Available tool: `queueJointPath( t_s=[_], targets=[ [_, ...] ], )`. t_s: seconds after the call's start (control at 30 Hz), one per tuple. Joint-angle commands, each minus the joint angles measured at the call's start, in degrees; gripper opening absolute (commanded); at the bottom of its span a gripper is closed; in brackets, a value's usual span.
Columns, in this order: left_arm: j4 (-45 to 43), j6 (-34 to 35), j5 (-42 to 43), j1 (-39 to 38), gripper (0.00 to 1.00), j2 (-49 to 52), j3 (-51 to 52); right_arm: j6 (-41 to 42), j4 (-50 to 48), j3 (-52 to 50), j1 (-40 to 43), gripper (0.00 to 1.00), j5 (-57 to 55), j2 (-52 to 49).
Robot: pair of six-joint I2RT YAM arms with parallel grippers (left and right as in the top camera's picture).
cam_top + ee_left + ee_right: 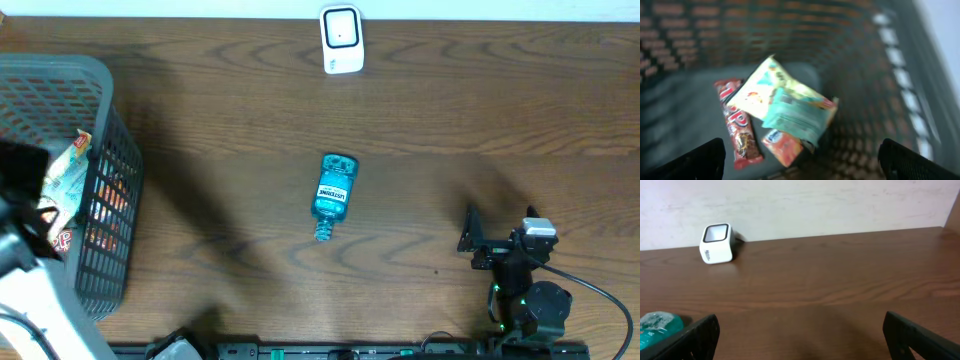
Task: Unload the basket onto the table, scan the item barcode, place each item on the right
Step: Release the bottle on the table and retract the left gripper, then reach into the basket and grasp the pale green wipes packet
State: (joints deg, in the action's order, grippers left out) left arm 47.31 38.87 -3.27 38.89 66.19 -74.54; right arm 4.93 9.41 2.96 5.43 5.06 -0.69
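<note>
A blue mouthwash bottle point(332, 193) lies on its side mid-table, cap toward the front; its end shows in the right wrist view as the bottle point(657, 325). The white barcode scanner point(341, 39) stands at the back edge, also seen as the scanner point(716, 242). My left gripper point(802, 165) hangs open above snack packets point(785, 110) in the grey basket point(112, 95), with nothing between its fingers. My right gripper point(802, 340) is open and empty over bare wood, right of the bottle; the overhead view shows this gripper point(498, 230) at the front right.
The basket's mesh walls point(900, 60) surround the left gripper. Inside lie a red bar point(740, 132), a yellow packet point(757, 90), a teal packet point(795, 117) and an orange one point(785, 147). A wall runs behind the scanner.
</note>
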Motion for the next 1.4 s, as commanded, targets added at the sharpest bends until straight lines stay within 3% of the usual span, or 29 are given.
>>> queueJointPath(
  t_s=[0.0,0.13,0.47,0.87,1.13,1.23,1.37],
  targets=[
    [0.3,6.0,10.2,5.1,0.98,5.4,0.3,-0.7,0.1,-0.2,-0.3,0.99,-0.5,0.3],
    [1.3,5.8,15.8,7.1,0.98,14.4,0.6,-0.7,0.1,-0.2,-0.3,0.99,-0.5,0.3],
    [-2.2,5.6,17.4,5.4,0.98,30.8,1.9,-0.7,0.1,-0.2,-0.3,0.99,-0.5,0.3],
    [-8.5,6.0,14.4,1.2,0.99,34.9,2.0,-0.7,0.1,-0.2,-0.3,0.99,-0.5,0.3],
    [-11.1,6.0,14.3,-0.9,0.93,36.7,2.0,-0.7,0.1,-0.2,-0.3,0.99,-0.5,0.3],
    [-11.6,6.0,13.7,-1.4,0.75,37.3,2.0,-0.7,0.1,-0.2,-0.3,0.99,-0.5,0.3],
    [-11.9,6.0,11.1,-1.4,0.26,37.5,2.0,-0.7,0.1,-0.2,-0.3,0.99,-0.5,0.3]
  ],
)
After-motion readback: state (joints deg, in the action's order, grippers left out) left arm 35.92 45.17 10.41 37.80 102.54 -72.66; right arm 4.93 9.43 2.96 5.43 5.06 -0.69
